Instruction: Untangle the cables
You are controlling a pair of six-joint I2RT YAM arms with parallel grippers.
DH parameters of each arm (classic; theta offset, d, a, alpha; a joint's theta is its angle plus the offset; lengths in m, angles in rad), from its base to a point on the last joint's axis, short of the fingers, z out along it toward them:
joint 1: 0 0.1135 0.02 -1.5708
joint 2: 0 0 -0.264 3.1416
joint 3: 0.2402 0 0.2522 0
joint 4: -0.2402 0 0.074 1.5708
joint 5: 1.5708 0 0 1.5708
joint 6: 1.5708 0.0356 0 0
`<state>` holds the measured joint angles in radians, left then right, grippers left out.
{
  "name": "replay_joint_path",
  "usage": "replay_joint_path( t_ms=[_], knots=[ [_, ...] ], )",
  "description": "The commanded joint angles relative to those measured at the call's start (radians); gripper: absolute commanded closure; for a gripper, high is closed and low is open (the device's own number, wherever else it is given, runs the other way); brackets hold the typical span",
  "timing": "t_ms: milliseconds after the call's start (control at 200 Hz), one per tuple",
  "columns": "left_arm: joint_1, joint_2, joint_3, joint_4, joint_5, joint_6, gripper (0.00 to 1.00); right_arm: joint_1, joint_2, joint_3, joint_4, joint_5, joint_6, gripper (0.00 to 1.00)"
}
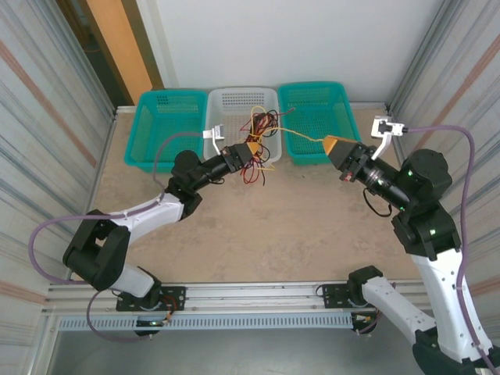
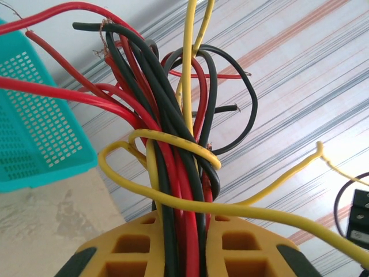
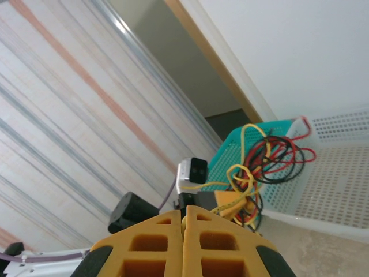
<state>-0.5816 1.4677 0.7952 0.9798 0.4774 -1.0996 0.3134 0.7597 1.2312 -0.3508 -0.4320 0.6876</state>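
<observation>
The cables (image 1: 262, 125) are a tangled bunch of red, black and yellow wires held above the front edge of the white basket (image 1: 234, 101). My left gripper (image 1: 254, 150) is shut on the bunch; in the left wrist view red and black strands (image 2: 181, 196) run between its yellow fingers (image 2: 130, 248), and a yellow loop (image 2: 173, 141) wraps around them. One yellow cable (image 1: 301, 137) stretches right from the bunch to my right gripper (image 1: 328, 143). That gripper (image 3: 184, 209) is shut on the cable's end, and the tangle (image 3: 271, 158) hangs beyond it.
A teal basket (image 1: 160, 129) stands left of the white one and another teal basket (image 1: 316, 117) stands to its right, all along the table's far edge. Corrugated walls close in both sides. Bare tabletop (image 1: 289, 226) lies between the arms.
</observation>
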Motion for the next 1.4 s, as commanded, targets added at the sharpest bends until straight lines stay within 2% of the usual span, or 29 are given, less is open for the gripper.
replay_joint_path(
  t_ms=[0,276,471,626,987,1178,1393],
  knots=[
    [0.028,-0.024,-0.026,0.096,-0.057,-0.042,1.0,-0.041,-0.034,-0.03,-0.029,0.019,-0.001,1.0],
    [0.088,-0.049,-0.059,0.176,-0.065,-0.113,1.0,-0.132,-0.102,-0.142,-0.05,-0.002,-0.004,1.0],
    [0.13,-0.032,-0.075,0.294,-0.066,-0.162,1.0,-0.203,-0.112,-0.175,-0.079,-0.027,0.002,1.0],
    [0.148,0.003,-0.086,0.438,-0.065,-0.227,1.0,-0.265,-0.085,-0.18,-0.157,0.012,0.003,1.0],
    [0.119,-0.073,0.03,0.438,0.089,-0.129,1.0,-0.359,-0.01,-0.279,-0.147,-0.05,0.05,1.0],
    [0.035,-0.063,0.171,0.437,0.293,-0.062,1.0,-0.361,0.047,-0.331,-0.09,-0.085,0.076,1.0],
    [0.009,-0.068,0.198,0.438,0.327,-0.051,1.0,-0.386,0.143,-0.341,-0.054,-0.079,0.068,1.0]
  ],
)
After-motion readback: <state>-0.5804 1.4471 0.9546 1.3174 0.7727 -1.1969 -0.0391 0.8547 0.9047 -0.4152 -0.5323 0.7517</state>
